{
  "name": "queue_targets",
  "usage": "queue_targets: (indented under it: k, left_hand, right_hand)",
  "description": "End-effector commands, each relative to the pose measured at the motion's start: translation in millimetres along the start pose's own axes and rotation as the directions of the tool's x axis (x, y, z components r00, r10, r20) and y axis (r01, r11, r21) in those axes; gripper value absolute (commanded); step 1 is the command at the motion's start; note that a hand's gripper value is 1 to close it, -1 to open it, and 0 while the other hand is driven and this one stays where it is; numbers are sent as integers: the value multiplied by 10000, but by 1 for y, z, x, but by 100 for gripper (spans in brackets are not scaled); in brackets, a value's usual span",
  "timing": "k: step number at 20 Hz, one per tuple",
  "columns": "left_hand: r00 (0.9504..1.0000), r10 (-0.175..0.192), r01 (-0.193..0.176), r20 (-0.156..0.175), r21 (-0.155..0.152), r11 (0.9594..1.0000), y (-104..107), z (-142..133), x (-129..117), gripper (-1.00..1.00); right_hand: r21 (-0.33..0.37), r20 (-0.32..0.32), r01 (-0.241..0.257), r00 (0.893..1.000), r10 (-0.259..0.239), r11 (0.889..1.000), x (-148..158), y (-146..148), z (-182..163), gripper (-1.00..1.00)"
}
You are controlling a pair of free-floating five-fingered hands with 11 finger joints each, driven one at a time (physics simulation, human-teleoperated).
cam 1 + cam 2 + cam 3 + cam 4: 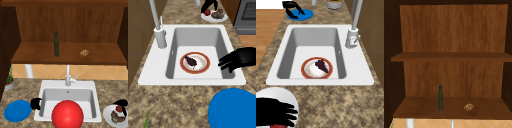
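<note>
At lower left of the front view, the left hand [35, 103] hovers between the blue plate [17, 110] and the sink [68, 85], fingers loosely spread. At lower right, the right hand [121, 103] arches over the white plate [108, 115], fingers apart.

The sink [93, 86] is set into the tabletop [27, 87], with the faucet [67, 78] at the middle of its back rim. In the basin a plate [195, 62] lies flat with a piece of food [190, 60] on it. Left of the sink a disc [17, 110] lies on the tabletop, and the left hand [35, 103] sits between it and the sink's left rim. Right of the sink stands a second plate [108, 115] with food on it, the right hand [121, 103] over it. A potted plant [9, 80] stands at the far left, behind the disc. On the shelf [421, 107] above, a bottle [440, 98] stands upright left of a small lump [468, 107].
</note>
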State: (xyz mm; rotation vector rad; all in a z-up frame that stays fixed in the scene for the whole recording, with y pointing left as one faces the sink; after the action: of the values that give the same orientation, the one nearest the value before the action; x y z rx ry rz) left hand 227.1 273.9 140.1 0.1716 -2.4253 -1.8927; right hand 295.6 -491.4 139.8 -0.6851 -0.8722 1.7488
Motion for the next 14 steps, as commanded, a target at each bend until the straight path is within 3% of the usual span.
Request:
queue_targets:
  k: [1,6,8,14]
  left_hand:
    - [10000,0,0,0,0,10000,0,0,0,0]
    - [10000,0,0,0,0,10000,0,0,0,0]
    - [10000,0,0,0,0,10000,0,0,0,0]
    - [10000,0,0,0,0,10000,0,0,0,0]
  right_hand:
    - [-200,-220,-379,9991,374,9991,-7,27,1,-100]
    - [-62,-393,-411,9984,408,9991,-7,40,-12,-100]
    - [-349,-451,-548,9976,532,9979,-7,44,-15,-100]
    - [-350,-525,-614,9968,595,9975,-5,29,-16,-100]
